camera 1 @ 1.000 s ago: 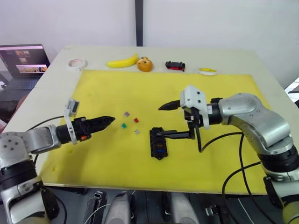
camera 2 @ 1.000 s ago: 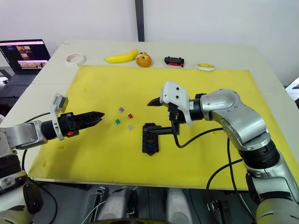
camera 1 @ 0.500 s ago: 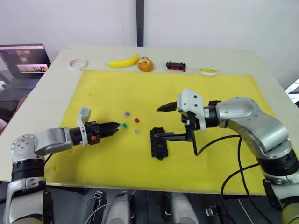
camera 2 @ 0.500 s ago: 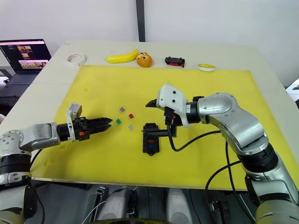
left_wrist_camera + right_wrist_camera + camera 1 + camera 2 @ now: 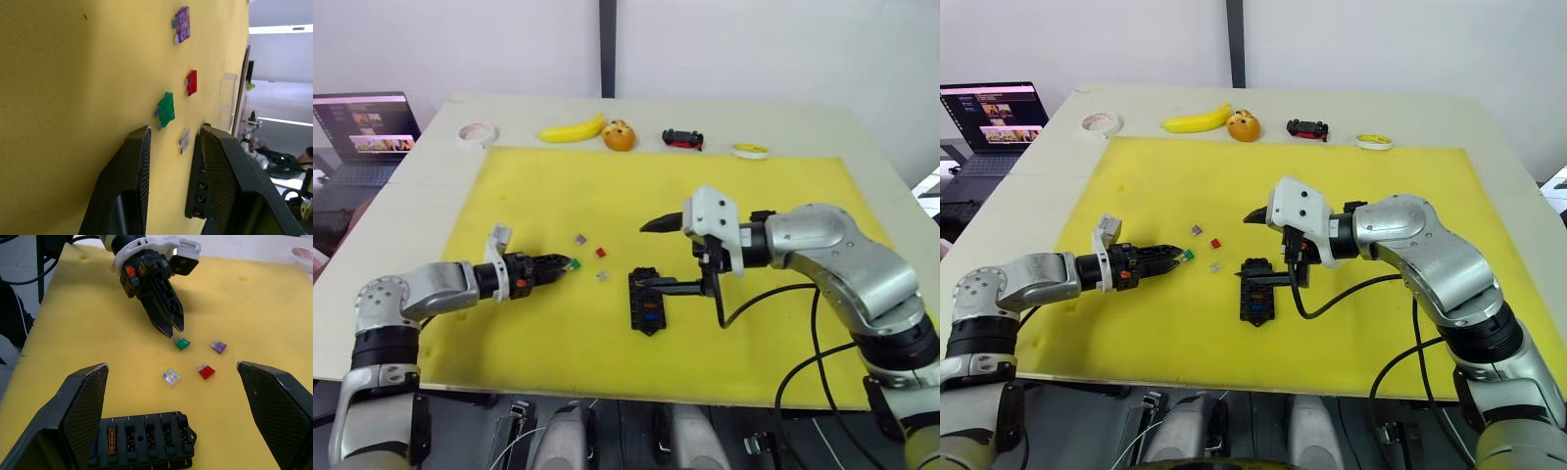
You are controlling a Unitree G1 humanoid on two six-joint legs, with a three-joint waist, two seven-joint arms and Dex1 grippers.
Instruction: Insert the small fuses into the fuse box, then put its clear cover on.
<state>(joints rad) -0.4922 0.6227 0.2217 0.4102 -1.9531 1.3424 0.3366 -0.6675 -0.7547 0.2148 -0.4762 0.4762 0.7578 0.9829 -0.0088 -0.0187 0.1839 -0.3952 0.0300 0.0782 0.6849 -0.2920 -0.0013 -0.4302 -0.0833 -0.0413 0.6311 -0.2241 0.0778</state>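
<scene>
Green fuse (image 5: 182, 344) just beyond left pincer (image 5: 172, 329) tips — not gripped

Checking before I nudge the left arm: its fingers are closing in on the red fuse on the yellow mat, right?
Not the red one. The left gripper points at the green fuse, as the right wrist view shows; the red fuse lies farther off on the yellow mat.

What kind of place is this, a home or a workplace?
Probably a lab or test room, not a home: a yellow mat covers a plain table, odd props such as a banana lie along its far edge, and a laptop stands beside it.
</scene>
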